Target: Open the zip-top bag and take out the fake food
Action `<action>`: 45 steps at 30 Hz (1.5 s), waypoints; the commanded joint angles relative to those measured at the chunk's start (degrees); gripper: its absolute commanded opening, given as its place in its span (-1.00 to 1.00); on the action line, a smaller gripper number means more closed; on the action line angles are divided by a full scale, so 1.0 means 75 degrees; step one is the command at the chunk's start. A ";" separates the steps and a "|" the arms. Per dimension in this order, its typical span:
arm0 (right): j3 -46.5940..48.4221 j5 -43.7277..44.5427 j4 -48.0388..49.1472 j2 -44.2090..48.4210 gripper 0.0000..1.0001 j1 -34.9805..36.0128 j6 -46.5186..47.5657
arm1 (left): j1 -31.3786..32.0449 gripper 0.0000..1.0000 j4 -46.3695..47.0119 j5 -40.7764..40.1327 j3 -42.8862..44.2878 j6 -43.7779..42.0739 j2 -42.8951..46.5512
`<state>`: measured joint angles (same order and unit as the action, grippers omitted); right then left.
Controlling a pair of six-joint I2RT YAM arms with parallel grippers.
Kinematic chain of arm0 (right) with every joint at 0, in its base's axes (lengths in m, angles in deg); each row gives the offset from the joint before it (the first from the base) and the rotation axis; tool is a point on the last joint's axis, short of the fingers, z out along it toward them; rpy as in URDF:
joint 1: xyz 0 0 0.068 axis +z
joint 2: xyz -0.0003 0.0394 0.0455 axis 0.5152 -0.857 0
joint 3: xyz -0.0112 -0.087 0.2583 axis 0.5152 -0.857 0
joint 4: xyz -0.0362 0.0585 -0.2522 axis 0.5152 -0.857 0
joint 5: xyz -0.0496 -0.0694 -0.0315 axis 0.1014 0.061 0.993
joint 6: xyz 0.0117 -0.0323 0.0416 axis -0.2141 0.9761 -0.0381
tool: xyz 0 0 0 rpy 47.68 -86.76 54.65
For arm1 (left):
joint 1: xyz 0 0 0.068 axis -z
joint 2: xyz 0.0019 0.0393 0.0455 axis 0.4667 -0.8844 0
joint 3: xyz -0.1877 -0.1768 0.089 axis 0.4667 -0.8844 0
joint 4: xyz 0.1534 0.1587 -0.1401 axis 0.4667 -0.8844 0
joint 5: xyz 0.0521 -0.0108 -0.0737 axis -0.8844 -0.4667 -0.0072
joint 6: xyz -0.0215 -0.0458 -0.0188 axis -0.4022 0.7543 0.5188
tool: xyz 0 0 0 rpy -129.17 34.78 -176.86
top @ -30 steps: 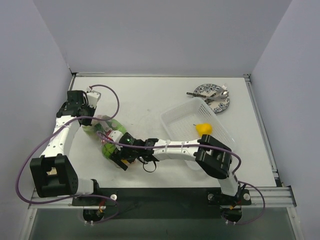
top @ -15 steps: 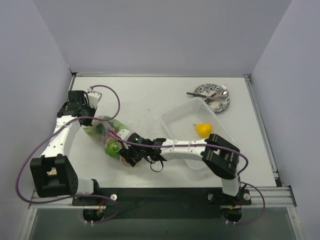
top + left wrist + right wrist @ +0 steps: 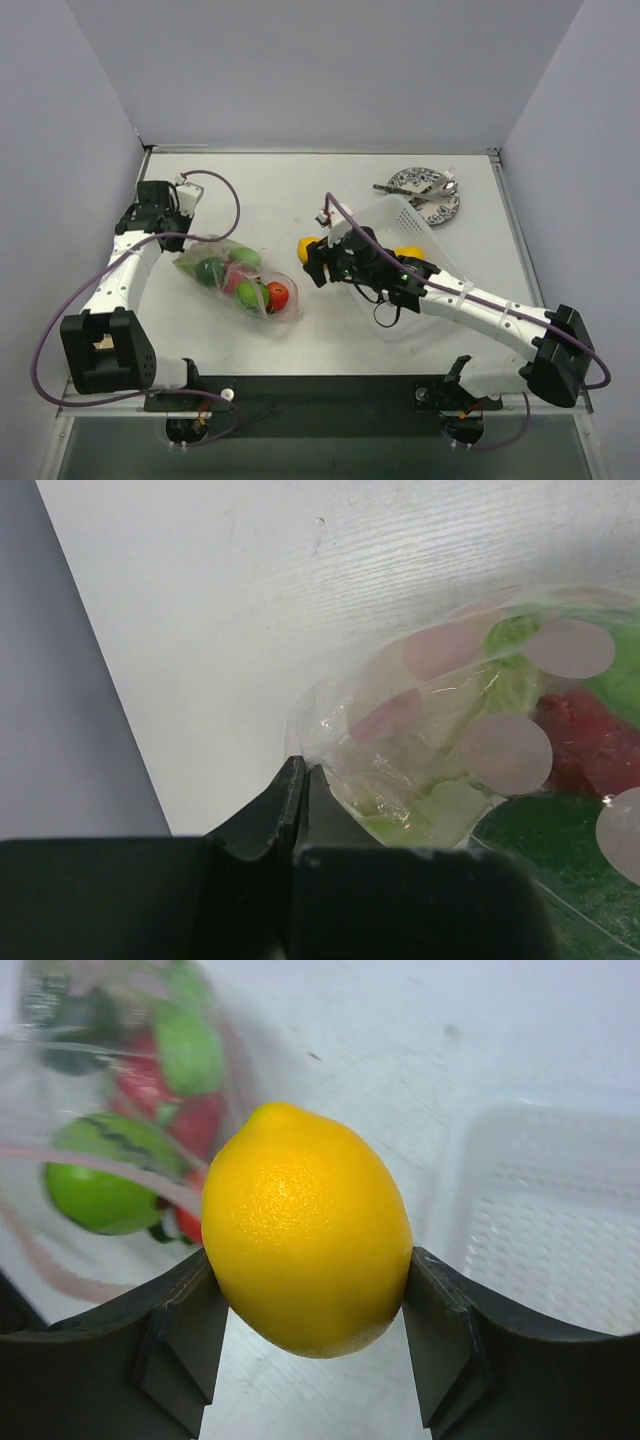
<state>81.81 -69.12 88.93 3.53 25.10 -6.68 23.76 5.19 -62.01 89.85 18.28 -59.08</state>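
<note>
The clear zip-top bag (image 3: 240, 282) lies on the table at centre left, its mouth with the pinkish strip facing right. Green and red fake food (image 3: 262, 295) shows inside it, also in the left wrist view (image 3: 560, 750) and the right wrist view (image 3: 110, 1175). My left gripper (image 3: 183, 257) is shut on the bag's far-left corner (image 3: 310, 765). My right gripper (image 3: 312, 258) is shut on a yellow lemon (image 3: 305, 1243) and holds it above the table, between the bag's mouth and the white mesh tray (image 3: 375, 232). The lemon also shows in the top view (image 3: 308, 247).
A second yellow fruit (image 3: 408, 258) lies in the mesh tray, partly behind my right arm. A blue-patterned plate (image 3: 412, 182) with cutlery sits at the back right. The tray also shows in the right wrist view (image 3: 550, 1230).
My right gripper has pulled out of the bag's mouth and moved up and right with the lemon in it. The bag has settled flatter. The left gripper has held its place.
</note>
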 commanded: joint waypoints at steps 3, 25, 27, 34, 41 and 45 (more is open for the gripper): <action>-0.0618 0.1894 -0.0775 0.0629 -0.87 -0.1351 -0.0902 | 0.0037 -1.00 0.0222 -0.0221 0.0174 0.0044 0.0086; -0.0440 0.2229 -0.0886 0.0544 0.44 0.0848 0.0128 | 0.0377 -1.00 -0.0119 -0.0876 0.0374 0.0630 -0.0312; -0.0699 0.1339 -0.0404 0.0745 -0.17 0.1270 0.0105 | 0.0377 -1.00 0.0021 -0.0982 0.0163 0.0548 -0.0370; -0.0432 -0.0597 0.0371 -0.0235 -0.52 0.1599 -0.0106 | 0.0446 -1.00 -0.0060 -0.0947 0.0256 0.0630 -0.0429; 0.0588 -0.1265 0.0583 -0.2030 0.29 0.1623 0.0070 | 0.0470 -1.00 -0.0142 -0.1041 0.0233 0.0653 -0.0312; 0.1360 -0.0915 0.0490 -0.2920 0.47 0.1542 0.0140 | 0.0716 -1.00 -0.0153 -0.1064 0.0163 0.0630 -0.0253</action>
<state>85.74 -76.08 90.43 -14.72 36.93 -6.44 27.26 3.05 -69.38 90.70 22.87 -62.38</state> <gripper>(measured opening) 0.707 0.022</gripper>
